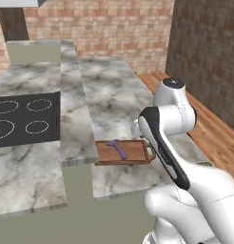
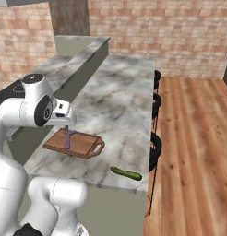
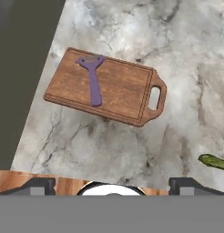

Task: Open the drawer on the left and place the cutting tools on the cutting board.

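Observation:
The brown wooden cutting board (image 3: 120, 88) lies on the marble counter with its loop handle to the right in the hand view. One of the cutting tools, a purple angular one (image 3: 92, 81), rests on the board's left half. The board (image 1: 133, 151) and the purple tool (image 1: 118, 148) also show in the left base view, and both the board (image 2: 80, 145) and the tool (image 2: 67, 138) in the right base view. My gripper (image 3: 113, 186) hangs above the counter a little short of the board, open, with nothing between its fingers. The drawer is out of view.
A green cucumber (image 2: 126, 173) lies on the counter near its front right edge, also seen as the cucumber (image 3: 215, 162) in the hand view. A black stove top (image 1: 26, 119) sits to the left. Dark stools (image 2: 155, 106) line the counter's right side.

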